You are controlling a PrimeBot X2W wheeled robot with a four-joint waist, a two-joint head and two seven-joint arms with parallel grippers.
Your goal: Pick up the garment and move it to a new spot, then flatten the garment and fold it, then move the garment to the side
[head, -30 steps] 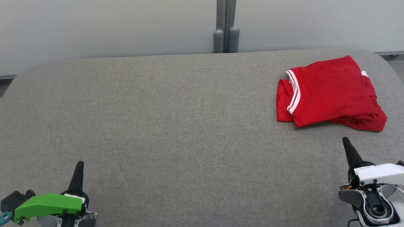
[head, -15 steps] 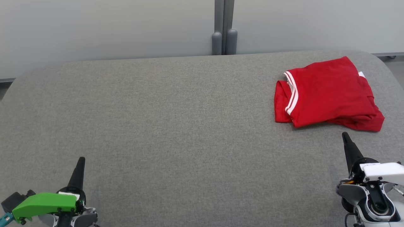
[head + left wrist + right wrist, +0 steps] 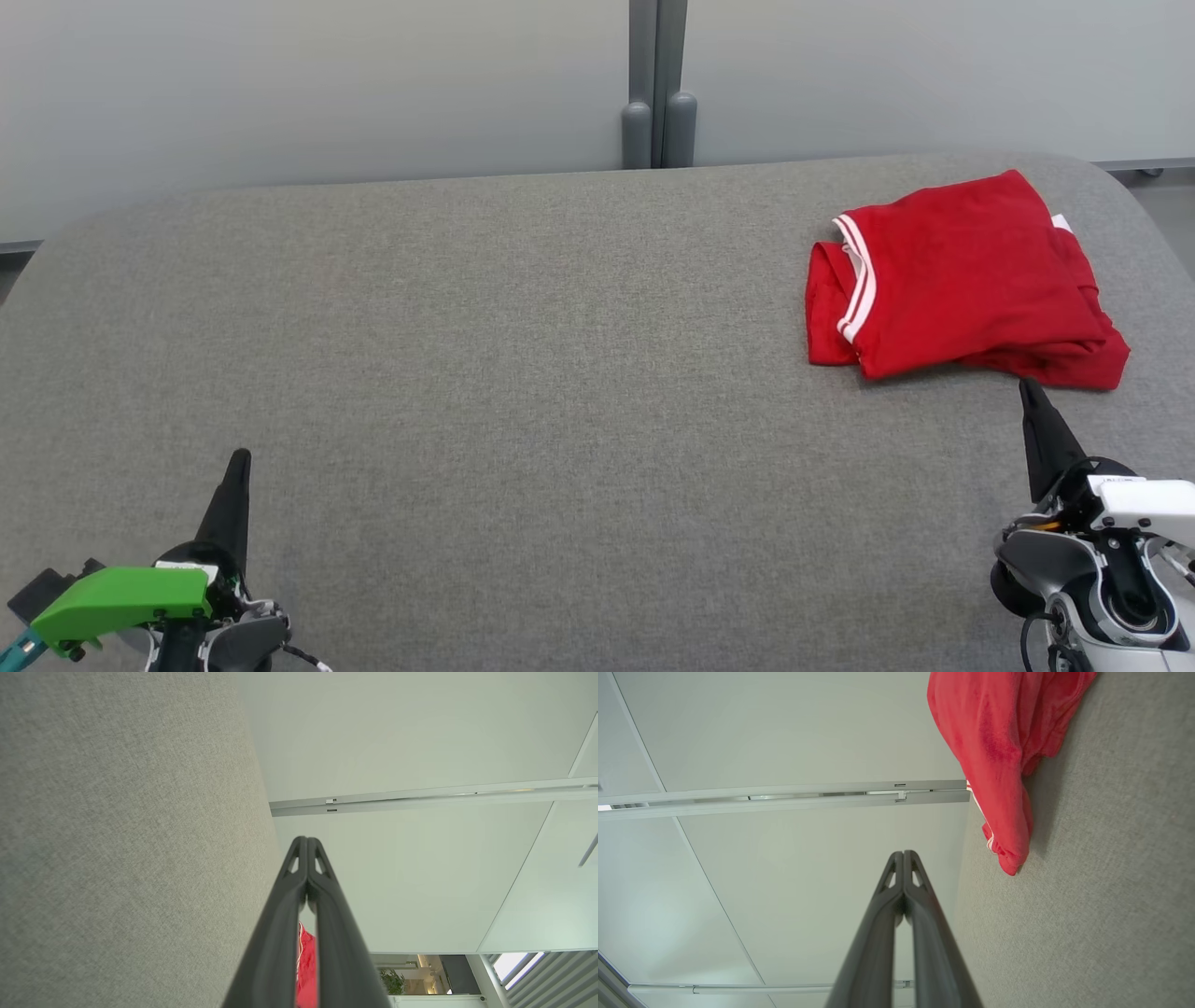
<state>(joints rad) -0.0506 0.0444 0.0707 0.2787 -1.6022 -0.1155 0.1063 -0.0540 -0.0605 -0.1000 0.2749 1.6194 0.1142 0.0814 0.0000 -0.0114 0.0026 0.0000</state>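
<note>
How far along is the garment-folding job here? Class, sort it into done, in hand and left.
Done: the red fabric garment with white-striped trim lies folded at the right side of the grey cloth-covered table. In hand: nothing; the left end effector and right end effector are shut, empty, clear of it. Left: apparently nothing.

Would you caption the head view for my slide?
Folded red garment lies far right; left hand and right hand shut.

one red garment (image 3: pixel 962 275), one grey table (image 3: pixel 523 373), two end effectors.
</note>
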